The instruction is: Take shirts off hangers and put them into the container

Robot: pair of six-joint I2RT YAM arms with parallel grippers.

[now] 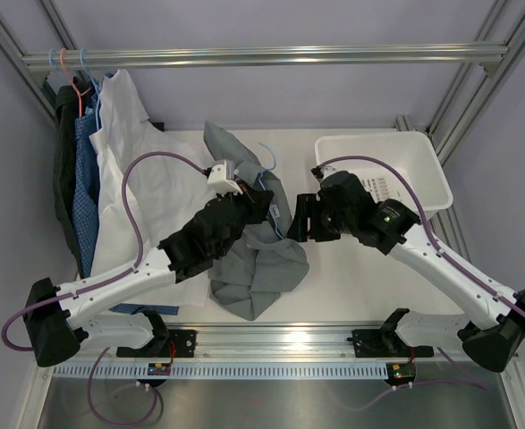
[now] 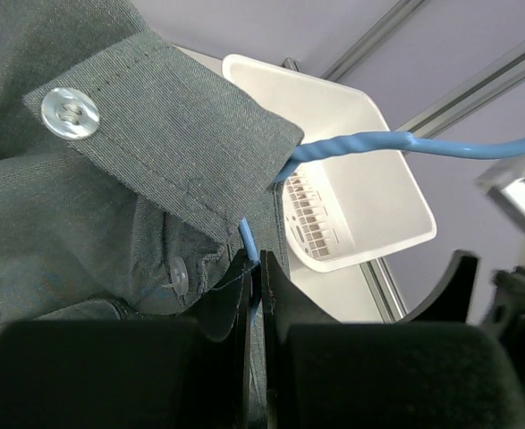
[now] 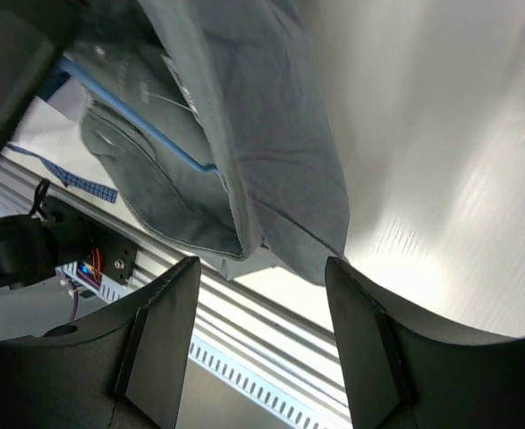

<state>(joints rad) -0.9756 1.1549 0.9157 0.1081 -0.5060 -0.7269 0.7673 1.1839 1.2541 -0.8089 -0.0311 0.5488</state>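
The grey shirt (image 1: 258,268) hangs from the left gripper above the table (image 1: 360,277), to the left of the container (image 1: 423,179) and apart from it, with a blue hanger (image 2: 369,145) threaded through its collar end. The left gripper (image 2: 255,281) sits at the top of the shirt, on the side nearest the container. Its fingers (image 2: 231,304) are pressed together and pinch the thin wire of the blue hanger where it runs down beside the buttoned placket. The hanger's twisted neck pokes out from under the cuff-like fold and points across toward the container.

The right gripper (image 3: 262,268) hovers between the container and the shirt, just beside the left one. Its fingers (image 3: 168,340) are spread wide and grip nothing. A hanging fold of the grey shirt drops just above the gap between them, with no contact visible.

Far left of the container, a white shirt (image 1: 132,152), a blue checked shirt (image 1: 86,170) and a dark shirt (image 1: 65,152) hang on hangers (image 1: 76,64) from the rail (image 1: 271,56)
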